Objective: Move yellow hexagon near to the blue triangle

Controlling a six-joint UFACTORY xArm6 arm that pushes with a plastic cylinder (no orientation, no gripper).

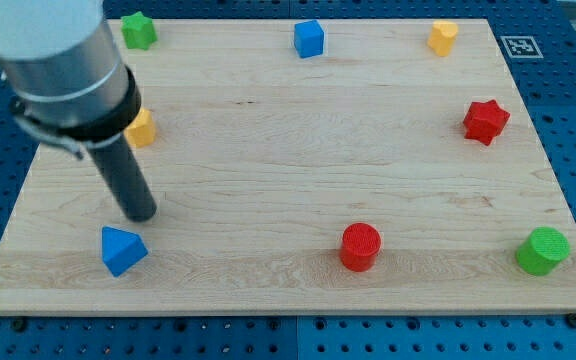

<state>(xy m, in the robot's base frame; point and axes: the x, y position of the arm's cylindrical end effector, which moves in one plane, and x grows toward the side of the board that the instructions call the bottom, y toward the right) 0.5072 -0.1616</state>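
Observation:
The yellow hexagon (443,36) sits at the board's left, partly hidden behind my rod. The blue triangle (123,249) lies near the bottom left of the board. My tip (142,214) is at the view's left, just above and slightly right of the blue triangle, a small gap apart from it. The tip is a short way in front of the yellow hexagon. A second yellow block (143,128) sits near the board's top right corner; it is a heart.
A green star (139,30) is at the top left, a blue cube (309,38) at top centre, a red star (485,121) at the right, a red cylinder (360,246) at bottom centre, a green cylinder (543,250) at bottom right. The wooden board (288,150) lies on a blue pegboard.

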